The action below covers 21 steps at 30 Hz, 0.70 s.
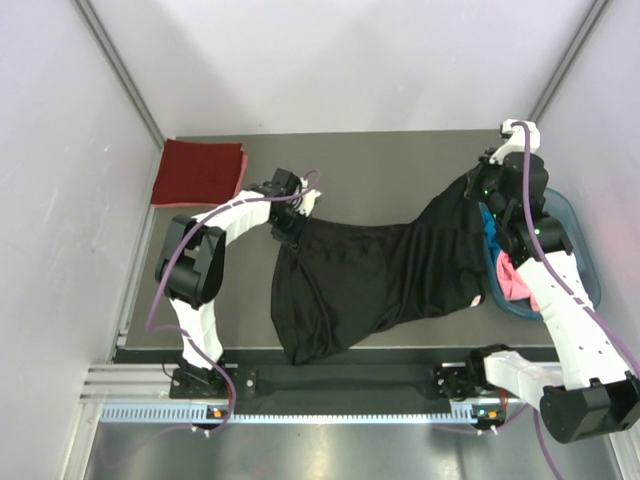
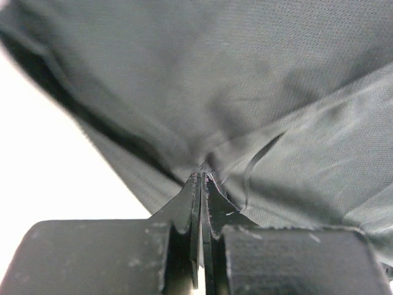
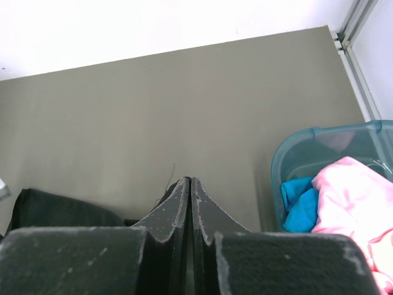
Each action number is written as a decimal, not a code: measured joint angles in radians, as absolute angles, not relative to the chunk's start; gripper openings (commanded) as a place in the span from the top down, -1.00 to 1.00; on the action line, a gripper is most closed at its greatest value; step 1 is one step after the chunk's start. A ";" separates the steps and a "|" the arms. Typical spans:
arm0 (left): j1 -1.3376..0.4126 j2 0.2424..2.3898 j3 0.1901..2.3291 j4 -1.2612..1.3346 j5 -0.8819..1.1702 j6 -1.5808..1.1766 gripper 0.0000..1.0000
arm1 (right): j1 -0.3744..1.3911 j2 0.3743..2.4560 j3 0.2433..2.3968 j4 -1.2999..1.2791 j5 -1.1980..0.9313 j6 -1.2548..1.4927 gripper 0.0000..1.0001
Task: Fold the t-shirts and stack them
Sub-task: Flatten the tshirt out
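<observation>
1. Black t-shirt (image 1: 370,270) hangs stretched between both arms, its lower part trailing on the tabletop (image 1: 380,165)
2. Left jaws are closed on a cloth fold; right jaws are closed, apparently pinching a corner beside the teal basket (image 1: 585,250)
3. Risk: the thin right-hand pinch may slip under tension, dropping the shirt crumpled

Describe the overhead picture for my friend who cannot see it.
Two robot arms stretch a large black t-shirt over a grey table, the left tool and right tool each pinching an end. A folded dark red t-shirt lies far left; a teal basket of pink and blue cloth sits right.
</observation>
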<state>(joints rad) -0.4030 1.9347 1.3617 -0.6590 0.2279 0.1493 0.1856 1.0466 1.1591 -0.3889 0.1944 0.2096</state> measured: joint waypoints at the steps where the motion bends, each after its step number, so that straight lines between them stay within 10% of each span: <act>1: -0.403 1.925 1.362 -0.659 0.217 0.142 1.00 | 0.185 1.047 1.159 -0.389 0.194 0.210 1.00; 9: -0.390 1.812 1.362 -0.659 0.197 0.073 0.96 | 0.163 1.046 1.159 -0.390 0.213 0.210 1.00; 14: -0.389 1.798 1.354 -0.659 0.207 0.029 0.41 | 0.154 1.043 1.159 -0.390 0.211 0.210 1.00; 21: -0.389 1.800 1.269 -0.650 0.250 -0.060 0.47 | 0.154 1.013 1.159 -0.390 0.210 0.210 1.00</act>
<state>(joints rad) -0.3885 1.8004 1.2686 -0.6498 0.2497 -0.0601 0.1535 1.0130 1.1587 -0.3901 0.2104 0.2100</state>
